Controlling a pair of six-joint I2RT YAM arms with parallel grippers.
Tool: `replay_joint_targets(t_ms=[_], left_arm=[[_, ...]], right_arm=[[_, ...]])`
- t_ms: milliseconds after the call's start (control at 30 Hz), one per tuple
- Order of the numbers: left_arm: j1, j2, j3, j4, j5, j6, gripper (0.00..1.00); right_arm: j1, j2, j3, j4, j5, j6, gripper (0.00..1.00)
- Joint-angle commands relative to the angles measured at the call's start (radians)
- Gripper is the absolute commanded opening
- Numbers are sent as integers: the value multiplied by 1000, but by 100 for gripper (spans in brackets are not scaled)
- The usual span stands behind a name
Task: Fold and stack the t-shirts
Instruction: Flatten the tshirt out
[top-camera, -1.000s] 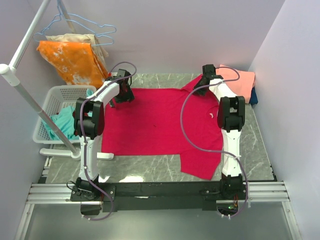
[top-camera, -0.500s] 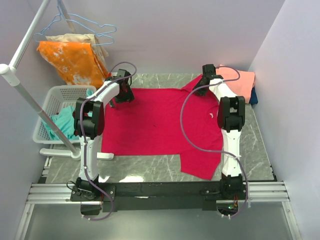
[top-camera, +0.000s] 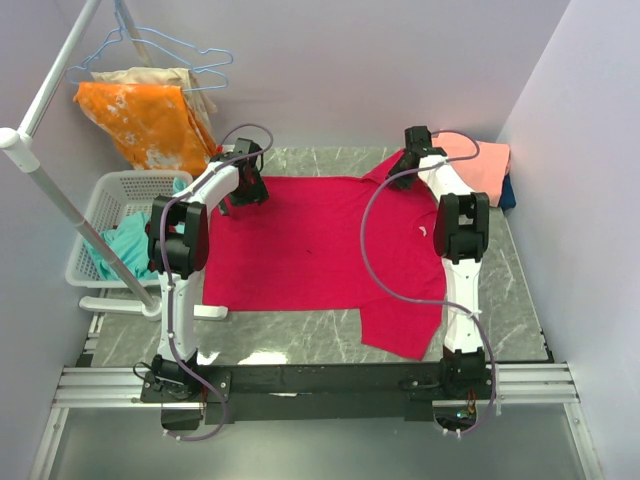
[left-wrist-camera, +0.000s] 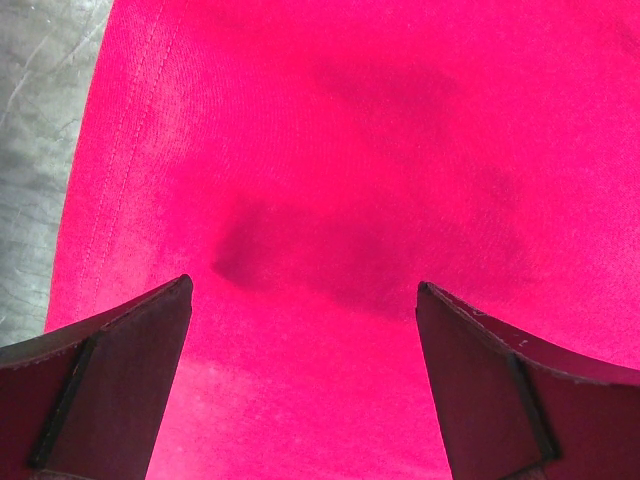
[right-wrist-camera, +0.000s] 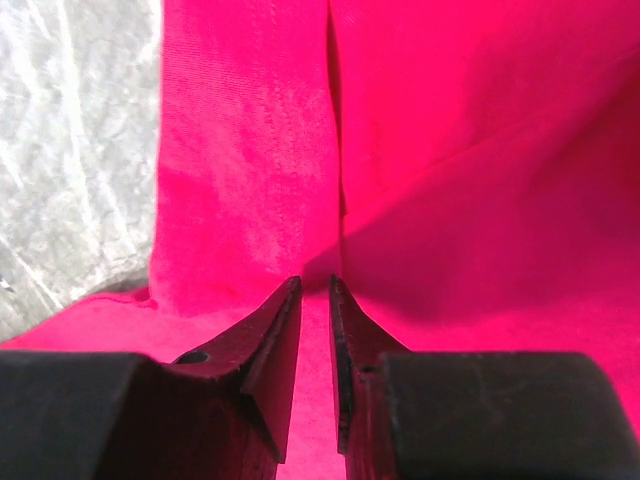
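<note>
Left claw (left-wrist-camera: 303, 283) spread wide over soft crimson t-shirt (left-wrist-camera: 350, 150); right claw (right-wrist-camera: 314, 279) nearly together at a fold, grip unclear.

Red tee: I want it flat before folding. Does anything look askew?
Yes. The red tee is creased at its far right corner, where a fold runs ahead of the right end effector. The rest looks flat.
</note>
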Motion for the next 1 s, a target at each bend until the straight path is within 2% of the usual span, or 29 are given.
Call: replay_joint_targets(t_ms=[0, 267, 433, 633, 700, 767, 800, 967], left_arm=[[-3, -27, 46, -9, -11, 11, 99], [-3, -31, 36, -5, -10, 10, 99], [-3, -33, 31, -3, -8, 9, 99], [-3, -33, 36, -2, -7, 10, 100], [-3, -30, 39, -6, -8, 10, 99], [-3, -31, 40, -8, -10, 10, 100], [-3, -31, 42, -9, -10, 12, 100], [-3, -33, 40, -11, -13, 14, 99]], right_arm=[[-5, 35, 51, -15, -19, 12, 26], [-5, 10, 11, -33, 45, -1, 32], [-7, -7, -12, -29, 57, 1, 32], [-5, 58, 60, -73, 7, 9, 31], [-5, 67, 68, -72, -7, 18, 22], [-4, 59, 45, -43, -30, 28, 6], [-4, 56, 42, -35, -35, 30, 3], [-4, 50, 39, 2, -64, 38, 0]])
